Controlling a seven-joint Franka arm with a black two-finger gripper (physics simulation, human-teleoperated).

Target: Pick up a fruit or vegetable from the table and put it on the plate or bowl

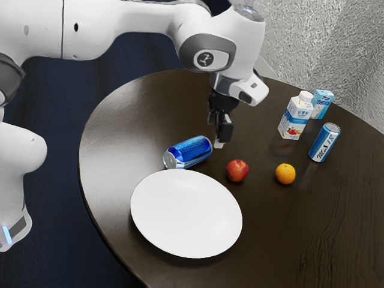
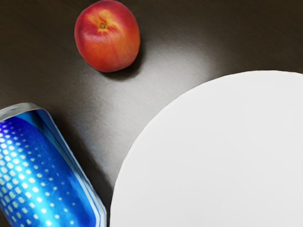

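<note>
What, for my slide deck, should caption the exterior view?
Gripper hovers over the table near a tipped blue can, peach and white plate.

I see a red peach [image 1: 237,170] [image 2: 107,35] with an orange-yellow blush resting on the dark table [image 1: 120,138], stem dimple up. A small round orange [image 1: 285,173] sits apart from it, toward the exterior view's right. The plain white round plate [image 1: 186,214] [image 2: 213,156] lies flat and bare, nearer the camera and toward the exterior view's left, close to the peach but not touching it.
</note>
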